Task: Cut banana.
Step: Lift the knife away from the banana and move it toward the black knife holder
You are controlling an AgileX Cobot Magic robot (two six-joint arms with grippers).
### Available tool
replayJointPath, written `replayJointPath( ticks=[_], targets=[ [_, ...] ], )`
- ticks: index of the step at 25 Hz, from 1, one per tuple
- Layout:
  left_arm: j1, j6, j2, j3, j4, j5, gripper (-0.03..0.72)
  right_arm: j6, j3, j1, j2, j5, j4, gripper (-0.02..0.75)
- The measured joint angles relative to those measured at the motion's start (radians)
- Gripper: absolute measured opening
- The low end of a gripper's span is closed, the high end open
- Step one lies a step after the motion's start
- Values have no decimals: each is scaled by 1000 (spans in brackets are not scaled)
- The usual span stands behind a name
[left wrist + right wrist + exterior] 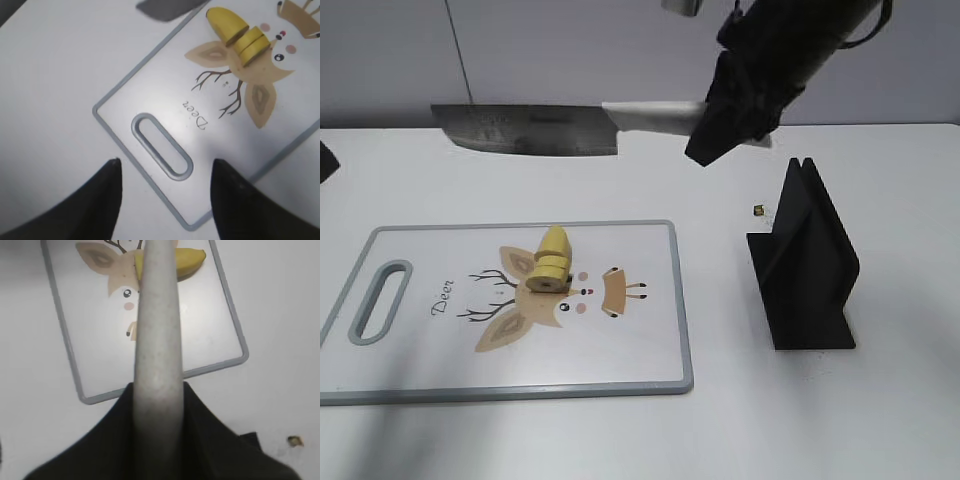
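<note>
The white bench (880,420) carries a grey-rimmed cutting board (650,340) printed with a deer, lying toward the front left corner with its handle slot nearest the left edge. To its right, near the right edge, stands a black knife stand (810,270), empty, with a tiny dark crumb (759,209) just behind it.

The right gripper (725,125) hangs high over the back middle of the bench, its fingers clamped on the pale handle of a cleaver (525,130). The blade is held level and well above the board, pointing toward the left edge. The left gripper (165,200) hovers over the handle end of the board, its fingers spread apart and holding nothing.

The banana (552,262) lies on the deer's head, around the middle of the board. The left wrist view shows at least two cuts: a rounded tip piece and a couple of slices pressed against each other, not yet separated.

The cutting looks largely done, as the piece is short and already sliced through in places. Whether more cuts are intended cannot be told; what plainly remains is lowering the cleaver back into the stand.
</note>
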Motion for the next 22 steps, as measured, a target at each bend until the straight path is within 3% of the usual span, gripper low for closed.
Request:
replayJointPath(
  ticks=[5,13,22],
  targets=[
    [57,-153,-37,0,13,112,551,266,0,0,-58,117,-83,160],
    [269,-178,-134,81,-79,233,495,507,90,0,-222,133,-115,160],
    [299,-202,-508,345,-88,181,490,830,409,0,-523,-121,-182,160]
  ],
)
